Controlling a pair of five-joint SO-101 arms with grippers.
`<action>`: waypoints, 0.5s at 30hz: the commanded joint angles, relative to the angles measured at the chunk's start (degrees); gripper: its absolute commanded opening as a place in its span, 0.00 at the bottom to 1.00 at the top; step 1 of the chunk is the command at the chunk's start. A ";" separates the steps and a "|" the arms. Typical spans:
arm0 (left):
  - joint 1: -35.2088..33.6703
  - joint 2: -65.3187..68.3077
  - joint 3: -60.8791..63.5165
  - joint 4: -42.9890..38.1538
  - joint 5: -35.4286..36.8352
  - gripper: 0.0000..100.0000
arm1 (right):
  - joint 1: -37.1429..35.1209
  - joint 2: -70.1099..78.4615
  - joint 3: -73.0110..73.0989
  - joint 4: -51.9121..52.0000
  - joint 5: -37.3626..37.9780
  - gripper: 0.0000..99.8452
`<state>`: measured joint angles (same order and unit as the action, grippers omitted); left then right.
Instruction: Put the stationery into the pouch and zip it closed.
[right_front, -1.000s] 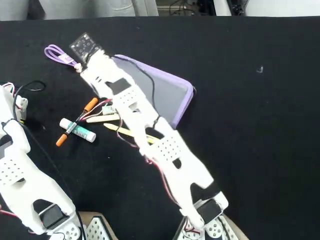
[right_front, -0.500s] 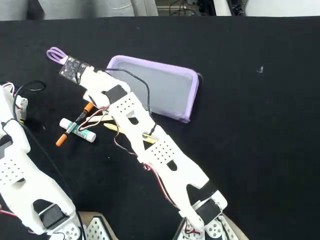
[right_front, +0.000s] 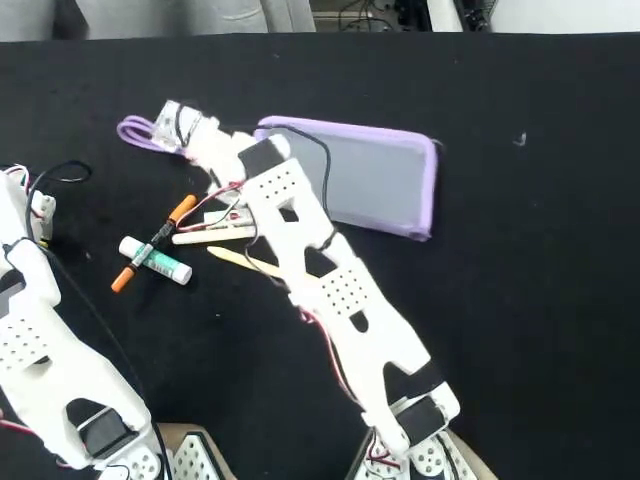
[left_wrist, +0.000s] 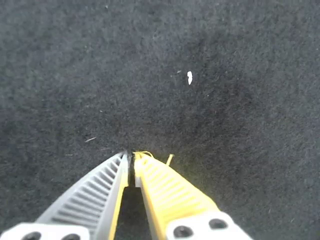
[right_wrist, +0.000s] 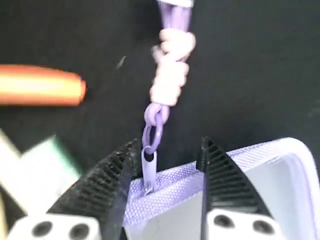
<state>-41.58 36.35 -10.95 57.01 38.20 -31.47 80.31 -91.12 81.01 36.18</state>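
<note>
Two jaws of the right gripper (right_wrist: 170, 147) stand apart astride the zipper pull (right_wrist: 148, 170) at the pouch (right_wrist: 260, 165) corner — placed, apparently, to grip it.

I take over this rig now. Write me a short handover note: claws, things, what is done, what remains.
Right claw: open, one finger on each side of the zipper pull at the pouch corner.
Left claw: shut, holding nothing, over the bare table.
Things: orange marker, glue stick, pale stick, yellow stick and white-and-green eraser lie on the table beside the pouch, all outside it.
Done: nothing is packed.
Left: open the pouch if it is zipped (I cannot tell), put in all five items, zip it closed.
</note>
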 joint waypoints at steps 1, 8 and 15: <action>-2.51 2.20 -1.89 -0.62 0.53 0.03 | 1.41 -5.67 -2.59 11.96 9.05 0.19; -2.42 2.20 -1.89 -0.62 0.53 0.03 | 1.32 -10.51 -2.68 13.01 13.54 0.19; -2.42 2.20 -1.89 -0.62 0.53 0.03 | 0.18 -11.12 -2.07 -5.71 13.01 0.19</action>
<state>-41.58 36.35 -10.95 57.01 38.20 -31.21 73.19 -91.56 86.29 49.19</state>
